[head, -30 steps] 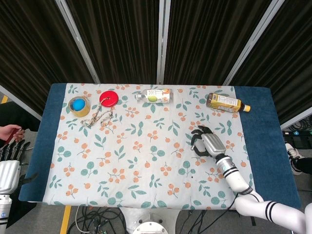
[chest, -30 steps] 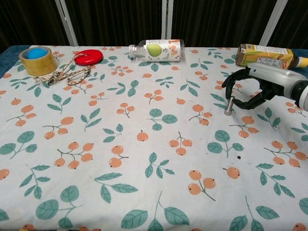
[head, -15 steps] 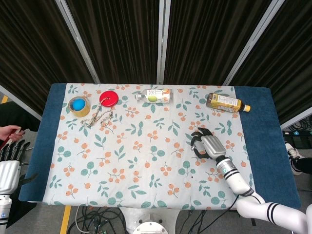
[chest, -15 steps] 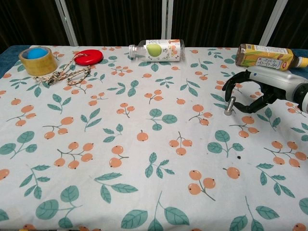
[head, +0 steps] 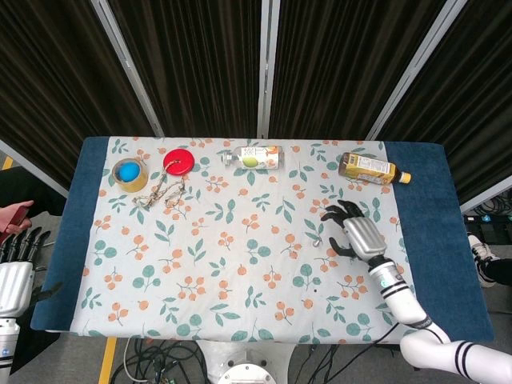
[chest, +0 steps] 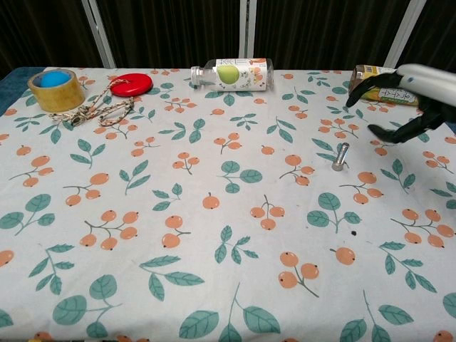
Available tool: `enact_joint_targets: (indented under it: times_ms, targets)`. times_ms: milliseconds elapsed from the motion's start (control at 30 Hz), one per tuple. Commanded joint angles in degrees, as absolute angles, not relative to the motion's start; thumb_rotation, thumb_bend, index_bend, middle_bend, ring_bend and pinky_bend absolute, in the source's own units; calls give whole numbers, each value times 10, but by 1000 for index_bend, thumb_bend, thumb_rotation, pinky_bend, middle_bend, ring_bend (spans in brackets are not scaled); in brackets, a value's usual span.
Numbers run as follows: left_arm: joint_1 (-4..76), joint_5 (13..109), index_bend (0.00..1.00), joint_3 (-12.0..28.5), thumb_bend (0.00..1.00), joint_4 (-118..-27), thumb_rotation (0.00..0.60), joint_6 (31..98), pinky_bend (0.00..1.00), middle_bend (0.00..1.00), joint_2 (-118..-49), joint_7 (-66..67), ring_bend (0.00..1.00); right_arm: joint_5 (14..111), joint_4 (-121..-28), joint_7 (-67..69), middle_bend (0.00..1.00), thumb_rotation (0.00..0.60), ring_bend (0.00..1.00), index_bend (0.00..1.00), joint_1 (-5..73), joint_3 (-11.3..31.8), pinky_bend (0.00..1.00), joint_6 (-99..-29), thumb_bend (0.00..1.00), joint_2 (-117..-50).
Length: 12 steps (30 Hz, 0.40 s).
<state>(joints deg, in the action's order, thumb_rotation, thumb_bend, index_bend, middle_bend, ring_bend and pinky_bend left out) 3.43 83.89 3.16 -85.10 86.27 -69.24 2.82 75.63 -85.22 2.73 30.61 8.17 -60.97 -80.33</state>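
Your right hand hovers above the cloth, fingers spread, holding nothing. The small metal bolt stands upright on the tablecloth just left of it, apart from the fingers. The tea bottle, amber liquid inside, lies on its side behind the hand. The clear bottle lies far centre. Your left hand rests off the table's left edge, fingers straight and empty.

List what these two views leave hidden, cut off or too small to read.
- Left hand: head view only, beyond the table edge, its arm cut by the frame; absent from the chest view.
- Right hand: chest view, cut by the right edge.
- Yellow drink bottle: chest view, mostly behind the right hand.
- Small metal piece: too small in the head view to identify.
- Clear bottle: label print unreadable.
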Motion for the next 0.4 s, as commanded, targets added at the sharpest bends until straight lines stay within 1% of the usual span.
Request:
enact_joint_targets:
  times_ms: [33,200,267,400]
  targets:
    - [37,842,113,32,110,-851,600,862,0,50,-693,29,0,788,-925,-37,156,600,0,260,234,68,0,-729,377,-723]
    - [42,848,113,33,110,-856,600,862,0,50,-694,39,0,810,-972,-37,124,600,0,189,156,43,0,-829,377,-667]
    - [45,852,113,33,110,-861,600,860,0,50,-694,41,0,818,-981,-26,119,600,0,163,129,29,0,-854,377,-656]
    - [50,858,113,33,110,-868,600,859,0,50,-692,47,0,837,-997,2,111,600,0,140,90,3,0,-882,376,-636]
